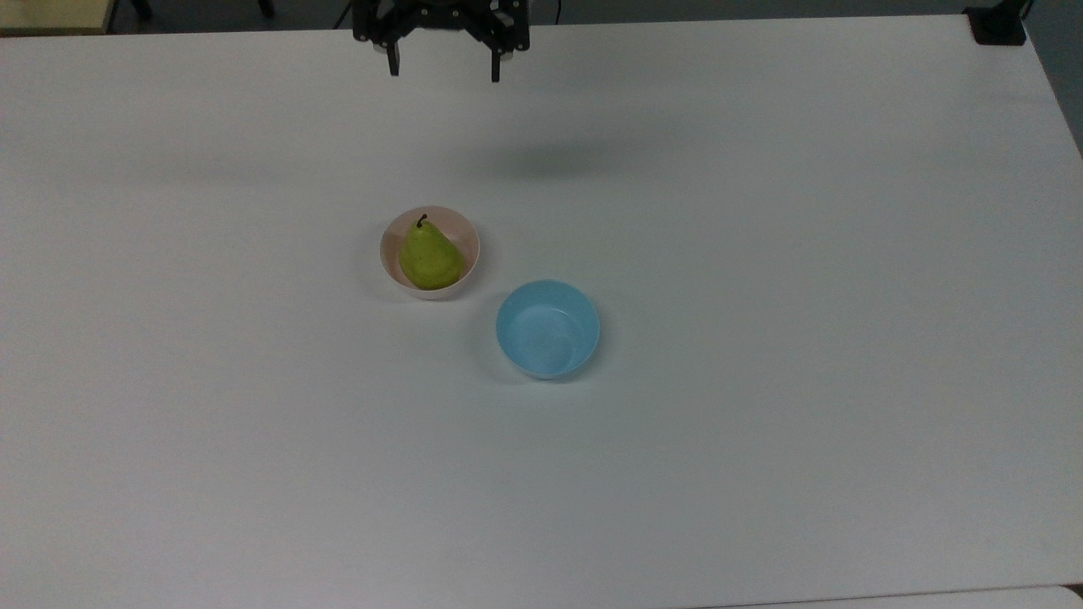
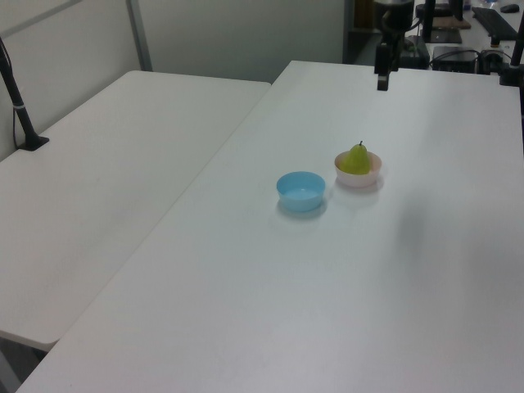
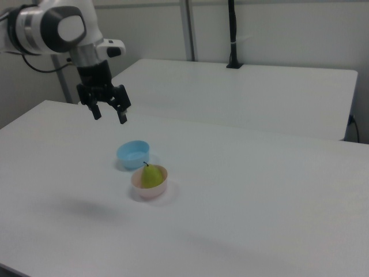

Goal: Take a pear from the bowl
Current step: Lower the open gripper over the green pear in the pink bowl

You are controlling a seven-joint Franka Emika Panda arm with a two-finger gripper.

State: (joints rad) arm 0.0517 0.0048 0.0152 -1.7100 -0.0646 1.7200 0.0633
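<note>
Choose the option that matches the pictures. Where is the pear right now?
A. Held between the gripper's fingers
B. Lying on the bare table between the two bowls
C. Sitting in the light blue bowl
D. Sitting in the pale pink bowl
D. The pear sits inside the pale pink bowl, stem up, while the light blue bowl beside it is empty and the gripper hangs open above the table, well away from both bowls.

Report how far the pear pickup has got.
Done: nothing yet. The pear sits in the pink bowl, beside the blue bowl. In hand: the gripper hangs open and empty above the table, well short of the pink bowl. Left: move over the pear, descend, close on it and lift.
</note>
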